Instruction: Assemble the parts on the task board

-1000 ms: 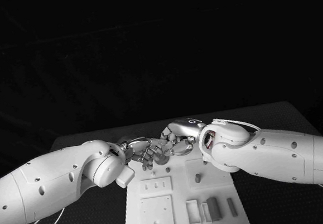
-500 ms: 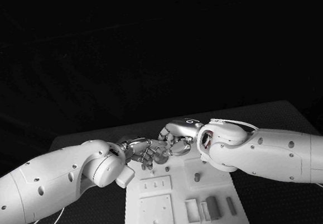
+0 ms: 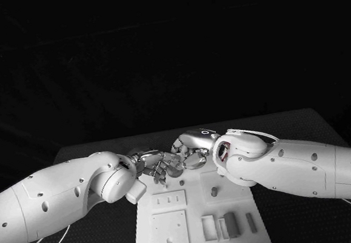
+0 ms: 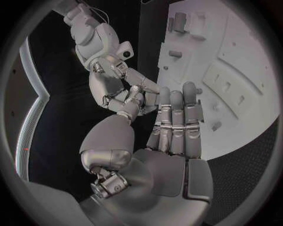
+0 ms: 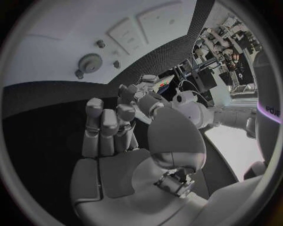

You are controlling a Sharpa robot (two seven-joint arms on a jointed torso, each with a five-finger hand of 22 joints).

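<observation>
The white task board lies lengthwise on the table, and my two hands meet over its far end. My left hand reaches in with its fingers straight and side by side and the thumb apart. My right hand faces it, with fingers upright and slightly bent; its fingertips meet my left thumb. I see no part between the fingers of either hand. Grey pieces lie flat at the board's near right, and a small peg stands mid-board. A gear with small pegs beside it lies on the board.
Two raised rectangular plates sit on the board's left half. The black table runs along both sides of the board. My white forearms cross low over the table's left and right sides.
My right hand and forearm have edged slightly left, closer against my left hand. The left arm and the board's parts have stayed put.
</observation>
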